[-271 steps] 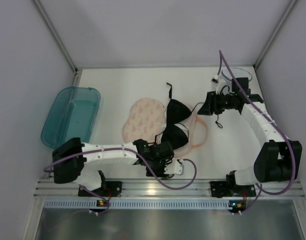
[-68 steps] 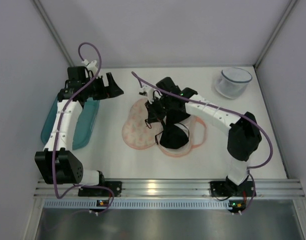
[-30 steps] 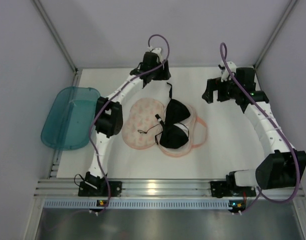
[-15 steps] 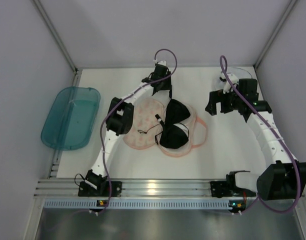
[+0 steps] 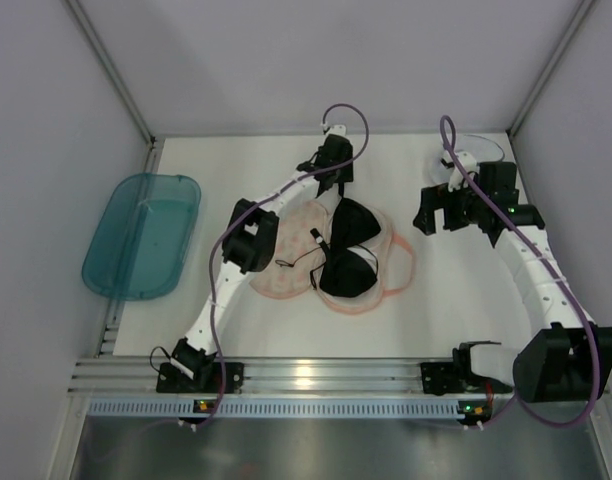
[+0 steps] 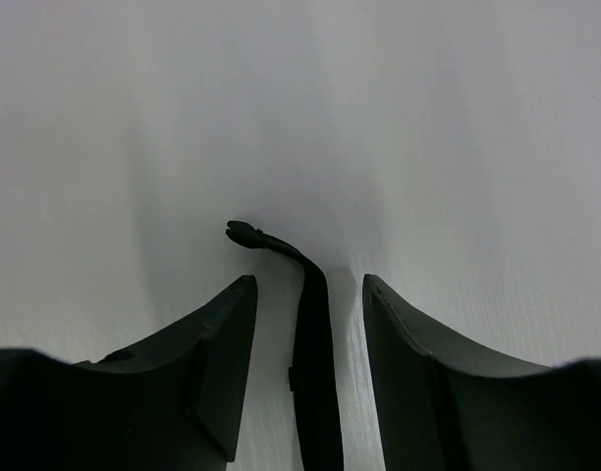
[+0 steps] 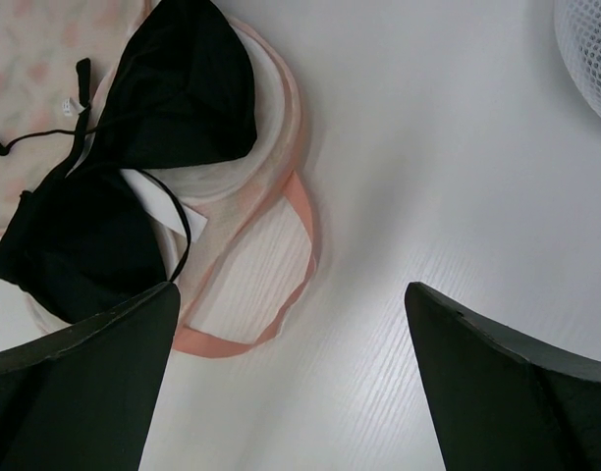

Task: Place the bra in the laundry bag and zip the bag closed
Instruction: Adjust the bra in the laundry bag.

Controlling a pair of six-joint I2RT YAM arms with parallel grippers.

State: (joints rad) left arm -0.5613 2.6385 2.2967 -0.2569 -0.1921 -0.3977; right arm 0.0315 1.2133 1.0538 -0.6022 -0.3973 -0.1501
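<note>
black bra [image 5: 346, 248] lying on opened laundry bag [image 5: 286, 285] mid worktop [image 5: 456, 300], left wrist view alone shows left tool [image 6: 305, 287] spread astride bra strap [image 6: 315, 383], untouched, right tool [image 7: 291, 289] spread wide, empty, near pink loop [image 7: 310, 250]

— Where does the strap of the bra [image 6: 314, 353] end?
— Just beyond the left tool's fingertips. From there it runs off the bottom edge between the fingers of the left tool [image 6: 307, 283], and whether they touch it isn't clear.
— And the right wrist view?
— The laundry bag [image 7: 26, 59] is cropped at top and left, the white tub [image 7: 590, 49] at the corner.
</note>
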